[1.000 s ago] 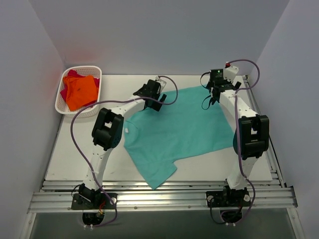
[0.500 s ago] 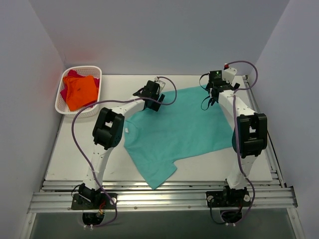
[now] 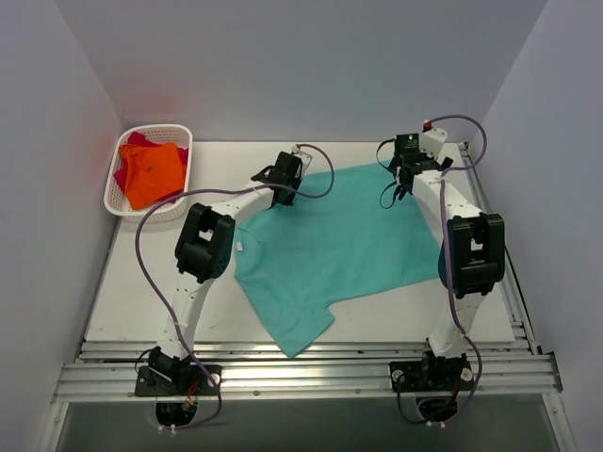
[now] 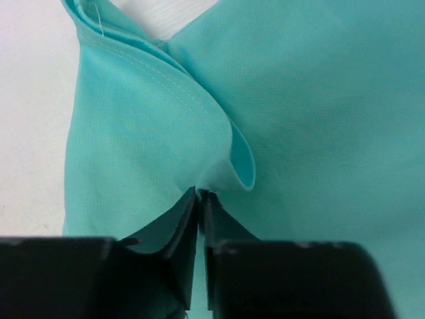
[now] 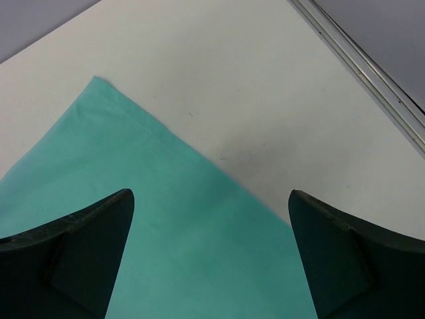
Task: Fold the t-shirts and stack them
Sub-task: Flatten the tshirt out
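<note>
Item 1. Table (image 3: 141, 292): white top, walled on three sides. My two arm bases are bolted at its near edge.

Item 2. Teal t-shirt (image 3: 349, 240): spread flat across the middle of the table, lying at a slant. One sleeve points toward the near edge between my two arms. The collar sits on the left side, beside my left arm's elbow. The hem runs along the far right.

Item 3. My left gripper (image 4: 198, 194): down on the far left part of the teal t-shirt. Its fingers (image 4: 176, 226) are pressed almost together, with only a thin slit between them. They pinch a raised fold of the teal cloth at the tips, and the hem edge curls up and over just beyond them.

Item 4. My right gripper (image 5: 209, 194): spread wide, nothing between its two dark fingers. It hangs above the far right corner of the teal t-shirt. The wrist view shows the straight cloth edge running under the gap, with bare table beyond it. A metal rail (image 5: 362, 66) runs along the table's right side.

Item 5. Basket (image 3: 118, 193): white lattice plastic, at the far left corner of the table, well apart from the teal t-shirt.

Item 6. Orange t-shirt (image 3: 153, 174): bunched, on top inside the basket.

Item 7. Magenta t-shirt (image 3: 137, 139): under the orange one, showing at the basket's far and left sides.
</note>
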{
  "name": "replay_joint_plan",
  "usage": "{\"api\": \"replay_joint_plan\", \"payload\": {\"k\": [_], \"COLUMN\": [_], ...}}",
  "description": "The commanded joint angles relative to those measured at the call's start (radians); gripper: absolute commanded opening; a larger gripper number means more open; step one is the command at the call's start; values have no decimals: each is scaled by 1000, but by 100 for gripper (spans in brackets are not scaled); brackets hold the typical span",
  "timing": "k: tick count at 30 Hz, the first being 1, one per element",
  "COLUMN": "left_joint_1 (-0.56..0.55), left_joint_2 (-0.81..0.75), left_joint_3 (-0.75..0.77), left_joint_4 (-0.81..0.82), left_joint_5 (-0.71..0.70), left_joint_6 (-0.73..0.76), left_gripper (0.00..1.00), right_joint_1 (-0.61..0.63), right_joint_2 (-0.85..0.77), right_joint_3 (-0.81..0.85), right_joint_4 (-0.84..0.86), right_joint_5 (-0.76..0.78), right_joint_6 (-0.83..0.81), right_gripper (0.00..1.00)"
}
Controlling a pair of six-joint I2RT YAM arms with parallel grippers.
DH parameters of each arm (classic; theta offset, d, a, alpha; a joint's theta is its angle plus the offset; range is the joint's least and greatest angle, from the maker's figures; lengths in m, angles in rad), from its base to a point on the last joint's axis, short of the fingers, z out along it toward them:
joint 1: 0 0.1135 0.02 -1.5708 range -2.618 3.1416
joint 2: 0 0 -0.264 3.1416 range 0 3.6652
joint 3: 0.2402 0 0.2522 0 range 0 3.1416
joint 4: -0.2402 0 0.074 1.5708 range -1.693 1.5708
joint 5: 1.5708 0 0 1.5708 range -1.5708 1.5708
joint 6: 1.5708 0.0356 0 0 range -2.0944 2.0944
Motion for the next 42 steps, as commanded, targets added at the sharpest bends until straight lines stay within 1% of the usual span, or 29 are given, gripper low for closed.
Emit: {"api": "replay_joint_plan", "payload": {"k": [1, 3, 7, 12, 15, 17, 19, 20, 21, 22, 23, 24, 26, 28, 29, 31, 32, 33, 36, 38, 39, 40, 42], "left_joint_1": [6, 6, 11, 64, 100, 136, 176, 190, 204, 228, 242, 255, 285, 302, 313, 318, 316, 316, 305, 298, 290, 288, 285], "left_joint_2": [11, 14, -9, -44, -18, 5, 51, 71, 120, 146, 205, 235, 295, 298, 272, 225, 162, 127, 10, -48, -64, -76, -90], "left_joint_3": [61, 68, 54, 77, 171, 266, 333, 411, 459, 510, 615, 671, 789, 805, 792, 710, 670, 592, 492, 394, 357, 285, 225], "left_joint_4": [8, -1, 8, -17, -75, -99, -125, -132, -151, -161, -184, -204, -233, -231, -209, -184, -157, -146, -159, -173, -172, -161, -153], "left_joint_5": [4, -4, -34, -39, -63, -67, -65, -56, -54, -53, -54, -54, -79, -93, -117, -139, -148, -149, -143, -145, -140, -124, -105], "left_joint_6": [-6, -10, -12, -12, -3, 5, 14, 17, 20, 23, 22, 17, -2, -21, -32, -67, -70, -72, -92, -114, -121, -125, -150], "left_gripper": [13, 3, 2, 2, 2, 2, 2, 2, 12, 30, 55, 93, 94, 94, 94, 94, 94, 94, 94, 94, 94, 95, 98], "right_joint_1": [-8, -10, -10, -8, -8, -10, -10, -11, -11, -13, -14, -16, -21, -24, -25, -27, -28, -28, -31, -33, -36, -37, -42], "right_joint_2": [16, 18, 22, 38, 53, 62, 76, 82, 93, 96, 102, 107, 107, 102, 94, 90, 88, 87, 82, 76, 73, 68, 59], "right_joint_3": [25, 25, 25, 33, 44, 56, 67, 77, 81, 87, 94, 97, 98, 94, 91, 81, 81, 76, 68, 58, 53, 42, 32], "right_joint_4": [2, 2, 2, 2, 1, 1, 1, -1, 1, 1, -1, -4, -4, 1, 4, 13, 13, 15, 24, 27, 33, 36, 47], "right_joint_5": [16, 17, 23, 25, 17, 16, 10, 5, 1, -1, -10, -12, -21, -24, -27, -32, -32, -33, -32, -36, -39, -45, -50], "right_joint_6": [-6, -6, -9, -10, -10, -12, -13, -13, -15, -15, -16, -17, -17, -15, -16, -17, -18, -18, -21, -21, -21, -20, -20], "right_gripper": [98, 98, 98, 98, 98, 98, 98, 98, 98, 98, 98, 98, 98, 98, 98, 98, 98, 98, 98, 98, 98, 98, 98]}}
